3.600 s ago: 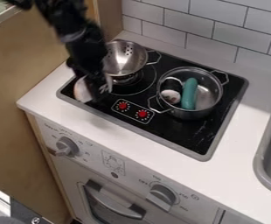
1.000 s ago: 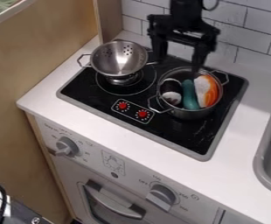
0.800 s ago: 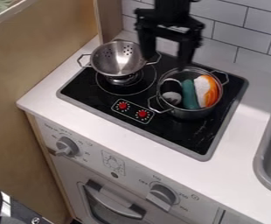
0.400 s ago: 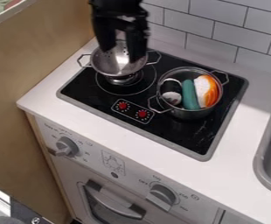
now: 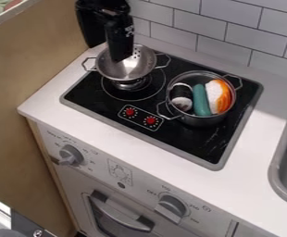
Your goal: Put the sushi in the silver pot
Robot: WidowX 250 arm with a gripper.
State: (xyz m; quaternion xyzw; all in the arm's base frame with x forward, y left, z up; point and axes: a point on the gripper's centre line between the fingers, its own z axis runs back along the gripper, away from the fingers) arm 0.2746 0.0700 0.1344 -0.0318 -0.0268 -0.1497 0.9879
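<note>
An orange-and-white toy sushi piece (image 5: 219, 96) rests inside the round silver metal pot (image 5: 202, 121) on the right side of a black stovetop (image 5: 177, 141), set into the white desk (image 5: 252, 148). The placement appears complete, with the piece wholly within the rim and nothing evidently left but for the robot to keep clear. The black two-finger end effector (image 5: 109, 53) is empty, its fingers spread, above the silver perforated colander (image 5: 126, 69) at the far left, well apart from the pot.

The sushi is oblong and plump, with a white body and a bright orange strip along its right side, streaked with paler lines. It lies lengthwise from near to far along the pot's right wall, just beside a smooth teal cylindrical toy (image 5: 201, 100). A black-and-white rounded toy (image 5: 182, 96) sits at the pot's left. The sushi's underside is hidden.
</note>
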